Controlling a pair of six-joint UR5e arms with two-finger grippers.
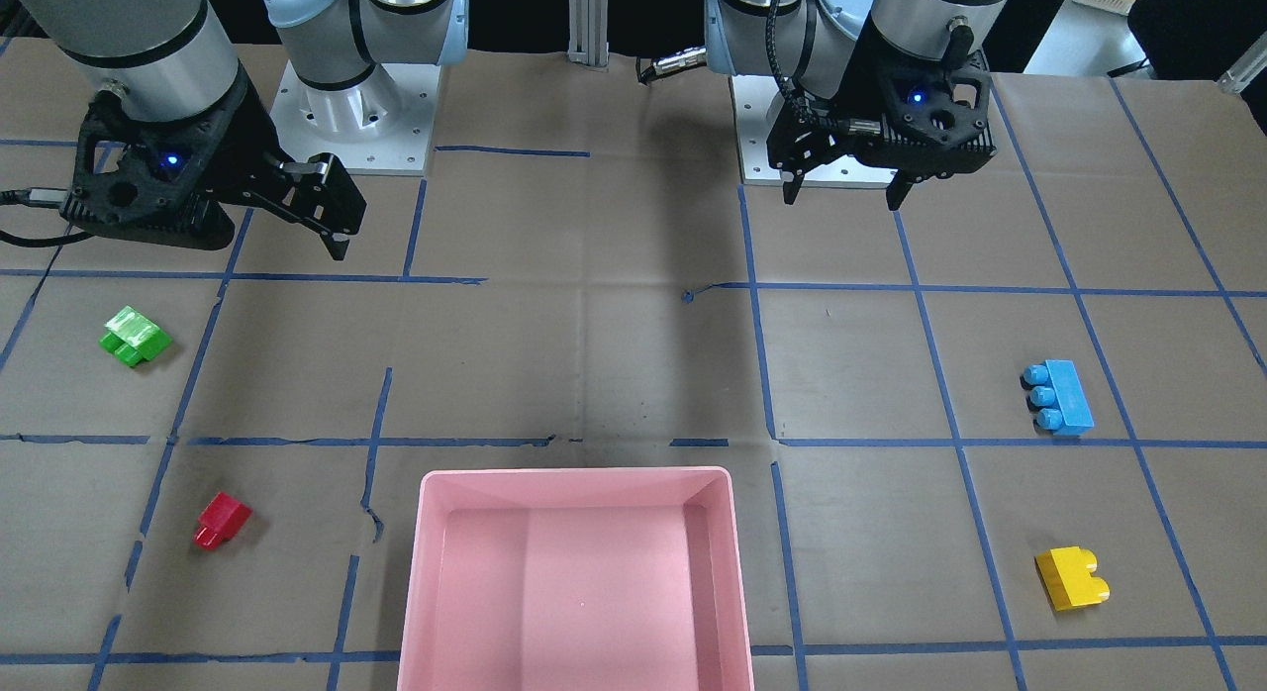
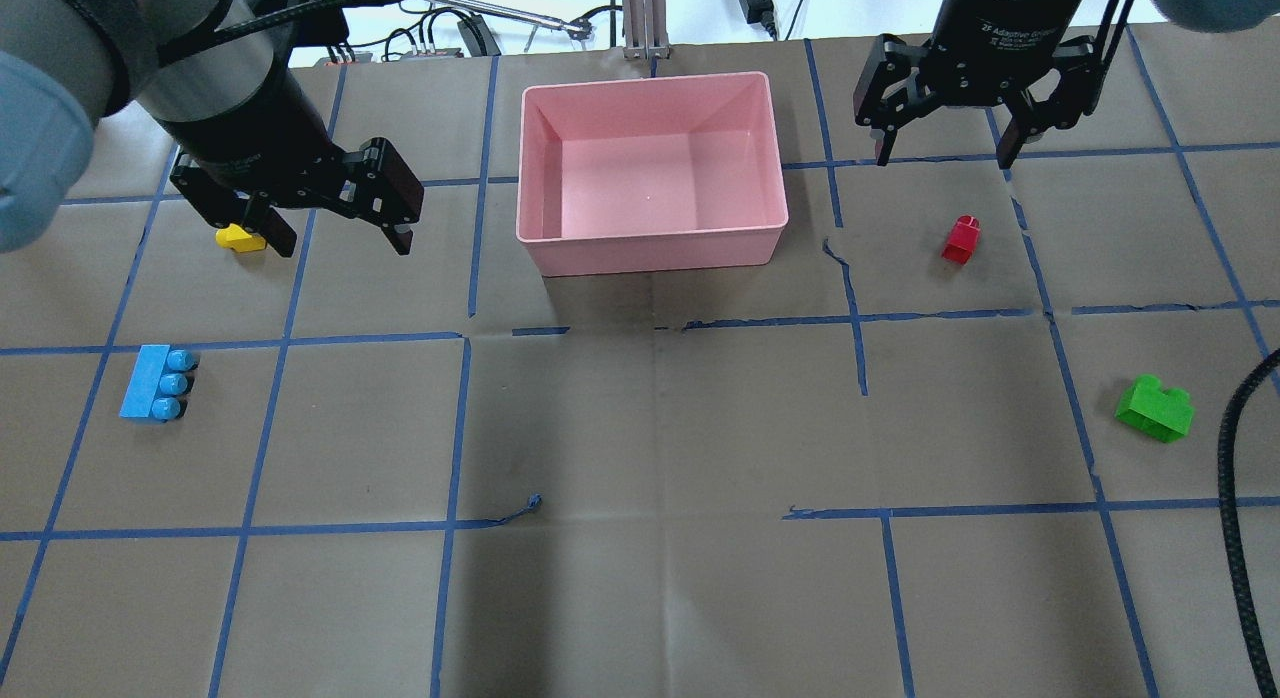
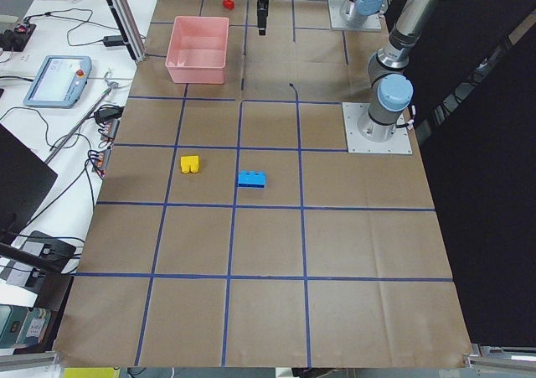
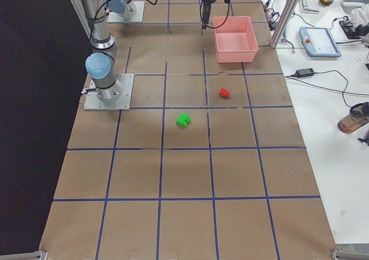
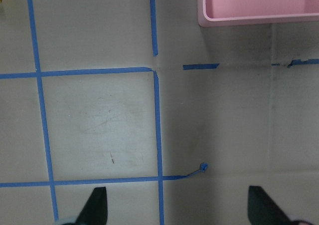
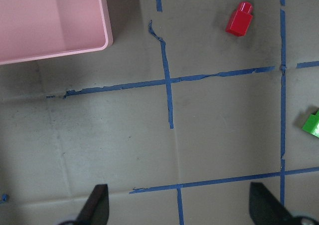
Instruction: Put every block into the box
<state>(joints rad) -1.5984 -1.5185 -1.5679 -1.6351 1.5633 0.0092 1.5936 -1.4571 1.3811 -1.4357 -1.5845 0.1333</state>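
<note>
The pink box (image 2: 650, 236) stands at the table's far middle and holds no blocks. The yellow block (image 2: 236, 239) and the light-blue block (image 2: 155, 383) lie on my left side. The red block (image 2: 960, 240) and the green block (image 2: 1155, 408) lie on my right side. My left gripper (image 2: 338, 233) is open and empty, high above the table, and partly hides the yellow block in the overhead view. My right gripper (image 2: 942, 161) is open and empty, high up on the near side of the red block. The right wrist view shows the red block (image 6: 239, 19) and the green block's edge (image 6: 312, 125).
Brown paper with a blue tape grid covers the table (image 2: 650, 578). The arm bases (image 1: 351, 107) stand on the robot's side. A black cable (image 2: 1235, 498) hangs at the overhead view's right edge. A side table with a pendant (image 3: 54, 80) and cables lies beyond the box.
</note>
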